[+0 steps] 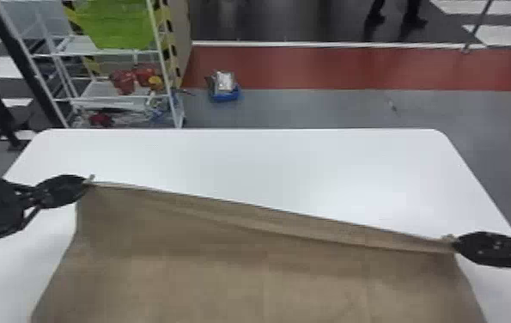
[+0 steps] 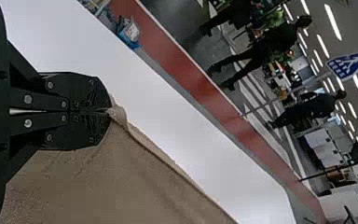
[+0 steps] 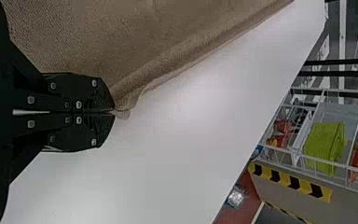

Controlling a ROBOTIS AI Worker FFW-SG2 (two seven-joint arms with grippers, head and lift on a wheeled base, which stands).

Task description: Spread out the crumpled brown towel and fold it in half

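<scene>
Pincer L (image 1: pixel 87 182) clenched on towel (image 1: pixel 245 268) at its far-L corner; towel pulled wide btwn both pincers over white tabletop (image 1: pixel 267 163), far edge curled a bit, R end nearer. Pincer R (image 1: pixel 454 245) clenched on other corner. Spread mostly done IMO. TODO: fold in half, lay flat. Near end cut off, can't tell. Text: none legible on towel; blue sign (image 2: pixel 351 64) beyond, pictogram.

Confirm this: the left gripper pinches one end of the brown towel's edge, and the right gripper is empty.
The right gripper is not empty: the right wrist view shows it shut on the other end of the same edge of the brown towel. The left gripper does pinch one end.
</scene>
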